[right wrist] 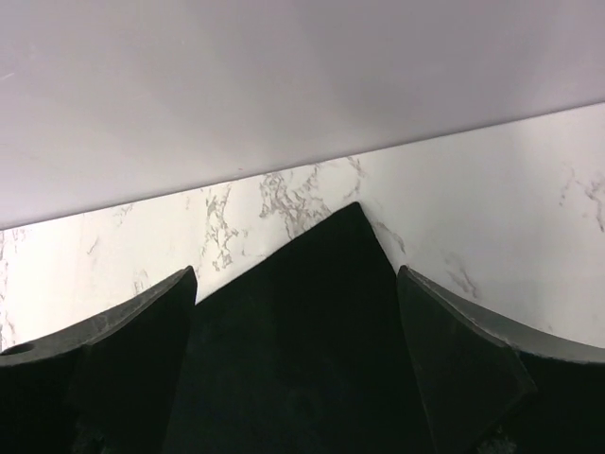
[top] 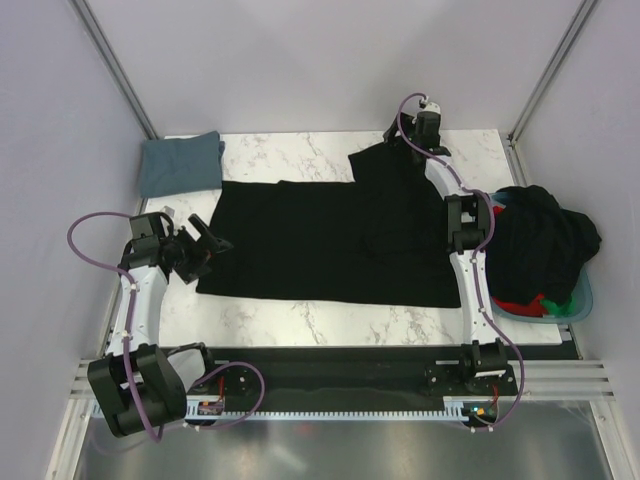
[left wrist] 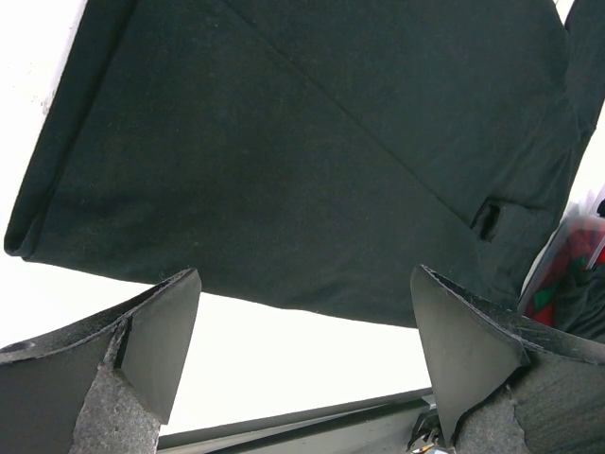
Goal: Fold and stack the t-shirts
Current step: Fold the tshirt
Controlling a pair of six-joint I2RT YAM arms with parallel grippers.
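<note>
Black t-shirt (top: 320,245) folded in half lengthwise: next fold pending. Left claw (left wrist: 307,284), 9 o'clock, and right claw (right wrist: 295,284), 1 o'clock, both released — next probably needs an edge pinch.

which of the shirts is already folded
The blue-grey shirt at the far left corner of the table: it is folded square, while the black shirt lies only partly folded and the other clothes sit heaped in the bin.

A white marbled tabletop (top: 330,322) sits between pale lilac walls (top: 300,60). A blue basket (top: 584,296) stands at its right edge. A metal rail (top: 570,380) runs along the near side.
</note>
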